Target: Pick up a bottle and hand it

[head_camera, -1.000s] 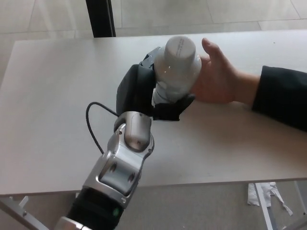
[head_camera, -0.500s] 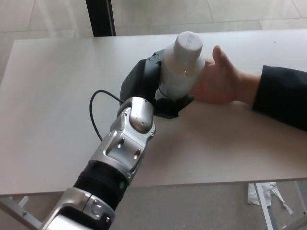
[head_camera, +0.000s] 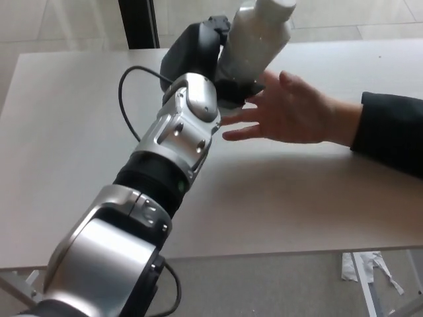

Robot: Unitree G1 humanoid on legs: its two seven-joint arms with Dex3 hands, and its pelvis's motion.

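The left hand (head_camera: 201,56) gripped the white bottle (head_camera: 254,41) in its fingers, holding it raised above the tabletop (head_camera: 66,132), just beside a person's open hand (head_camera: 291,109).

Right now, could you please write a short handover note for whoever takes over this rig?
Left hand: shut on the white bottle, held raised above the table.
Right hand: not in view.
A person's hand lies open, palm up, just below and to the right of the bottle.
Done: bottle picked up and brought to the person.
Left: lower it into the palm, release once it is grasped, withdraw the arm.
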